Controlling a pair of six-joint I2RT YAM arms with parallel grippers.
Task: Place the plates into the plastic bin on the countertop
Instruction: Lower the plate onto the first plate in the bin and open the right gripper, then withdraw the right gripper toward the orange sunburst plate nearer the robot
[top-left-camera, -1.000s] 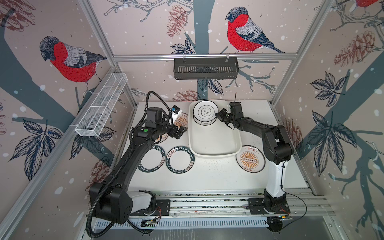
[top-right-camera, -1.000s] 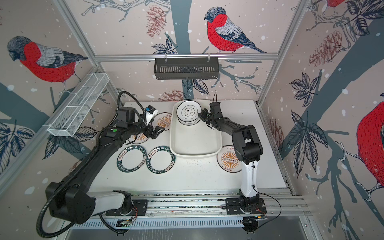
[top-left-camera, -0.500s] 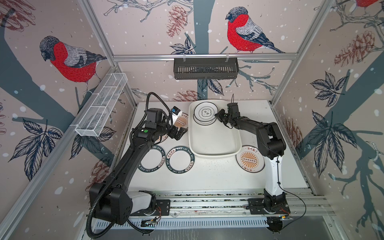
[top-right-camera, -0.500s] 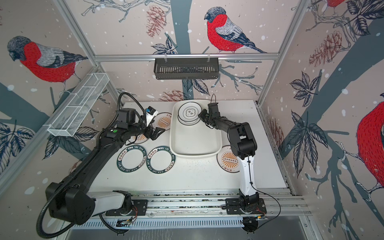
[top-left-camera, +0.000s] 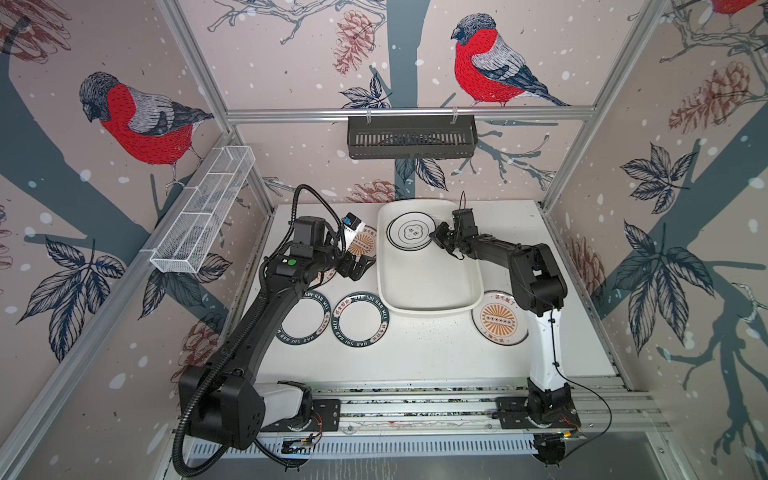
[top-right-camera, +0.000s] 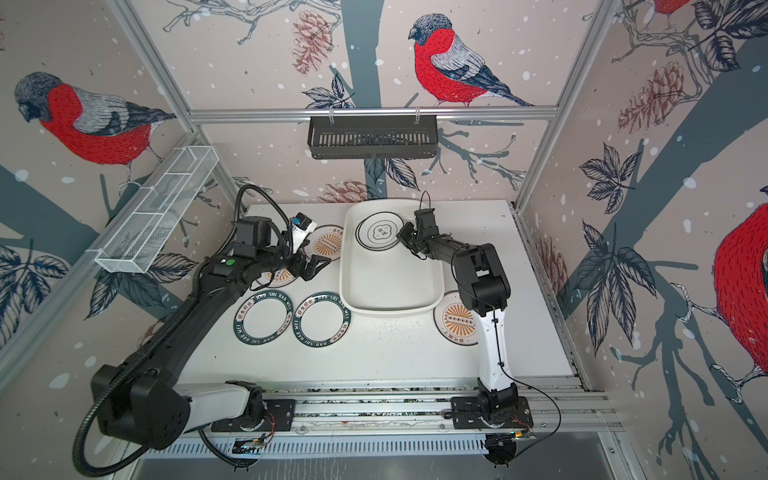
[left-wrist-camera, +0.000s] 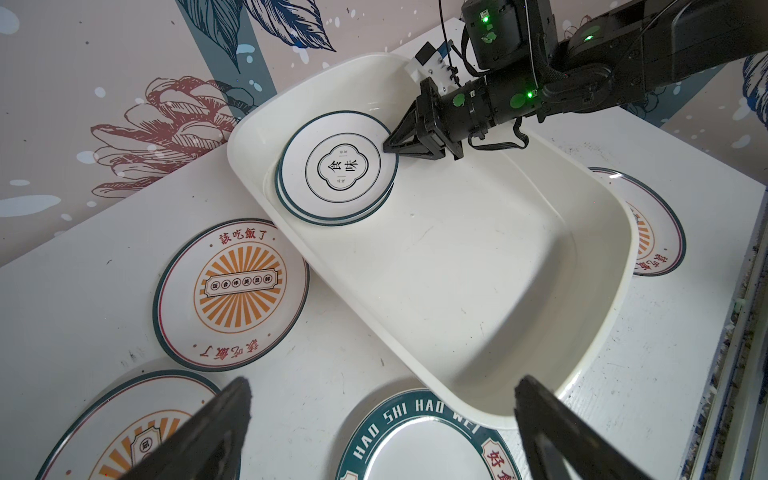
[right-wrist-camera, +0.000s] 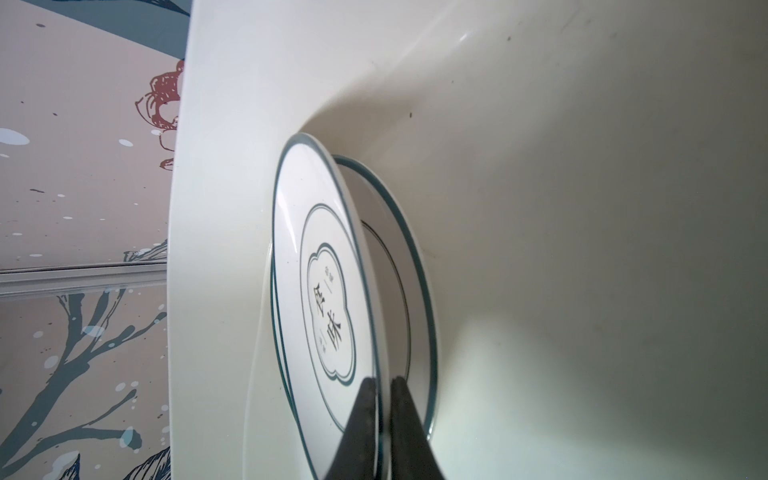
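The plastic bin lies at the back middle of the countertop. In its far end a white plate with a black line motif leans on a second plate. My right gripper is shut on the motif plate's rim, one finger on each side. My left gripper hangs open and empty left of the bin. Two green-rimmed plates and sunburst plates lie on the countertop.
A black slotted basket hangs on the back rail. A white wire-mesh basket hangs on the left wall. Aluminium framing edges the front, where both arm bases sit. The right sunburst plate lies partly under the bin's corner.
The right arm's elbow has swung a little to the left while its gripper stays at the motif plate's rim inside the bin. The left arm has not moved.
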